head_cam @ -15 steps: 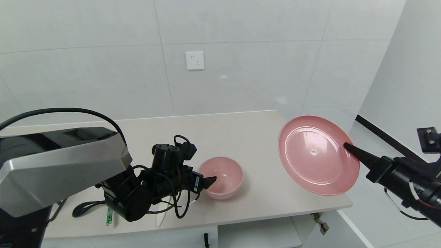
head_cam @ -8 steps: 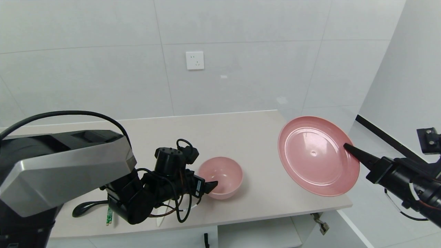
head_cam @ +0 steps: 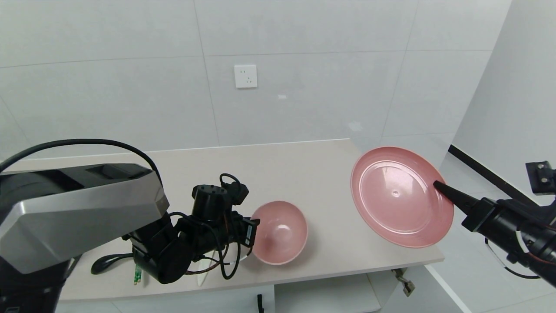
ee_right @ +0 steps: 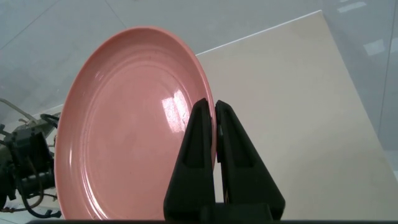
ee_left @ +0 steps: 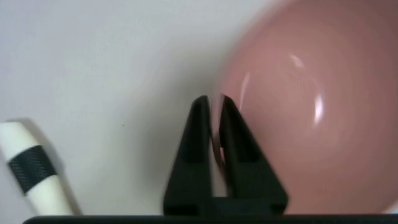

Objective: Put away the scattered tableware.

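Head and wrist views, near to far. At the near edge of the table (head_cam: pixel 282 169) lie a black spoon (head_cam: pixel 106 262), a green-tipped utensil (head_cam: pixel 138 274) and a white utensil (head_cam: pixel 203 274), partly hidden by the left arm. Just beyond, the left pincer (ee_left: pixel 211 102) is narrowed onto the rim of the pink bowl (head_cam: pixel 280 232), which is tipped with its hollow facing up and to the right; contact between bowl and table cannot be judged. Over the table's right end, the right pincer (ee_right: pixel 210 106) clamps the rim of the pink plate (head_cam: pixel 399 195), held steeply tilted, clear of the surface. A wall socket (head_cam: pixel 245 76) sits on the tiled wall behind.
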